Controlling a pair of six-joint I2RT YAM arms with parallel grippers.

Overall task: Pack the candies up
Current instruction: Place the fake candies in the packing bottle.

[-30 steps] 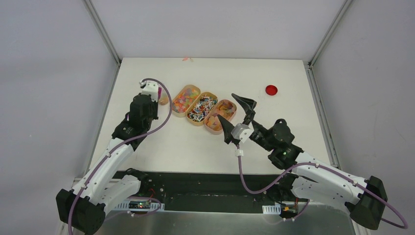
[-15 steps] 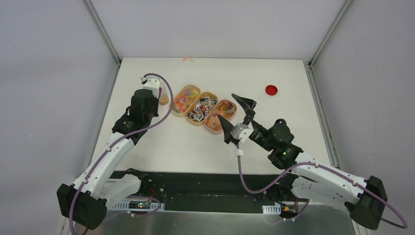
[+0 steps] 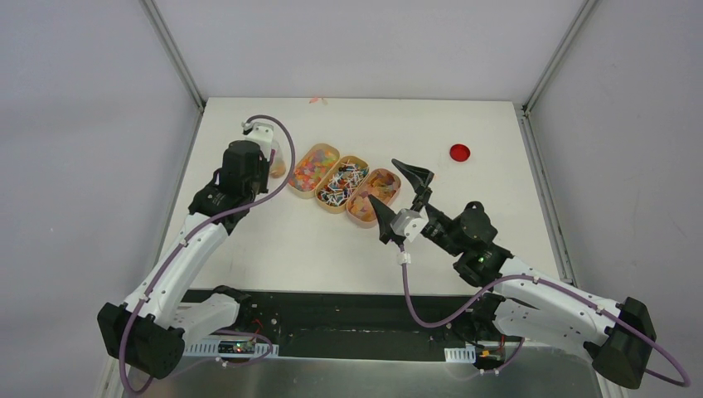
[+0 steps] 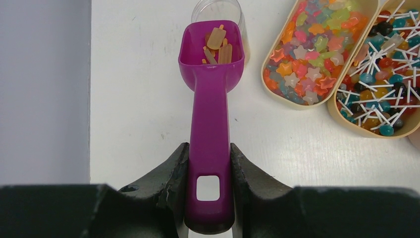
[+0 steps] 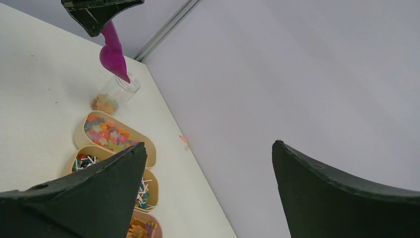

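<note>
My left gripper is shut on the handle of a magenta scoop. Several orange-yellow gummies lie in the scoop's bowl, which hangs over the mouth of a clear jar. In the right wrist view the scoop tips down onto the jar, which has gummies at its bottom. Three oval trays hold the candies: bright star bits, little lollipops and orange gummies. My right gripper hovers open beside the gummy tray, holding nothing.
A flat red disc lies at the back right of the white table. A small pink scrap sits at the far edge. Metal frame posts and grey walls close in both sides.
My left arm has barely moved, keeping the scoop at the jar. The right arm has not moved.
</note>
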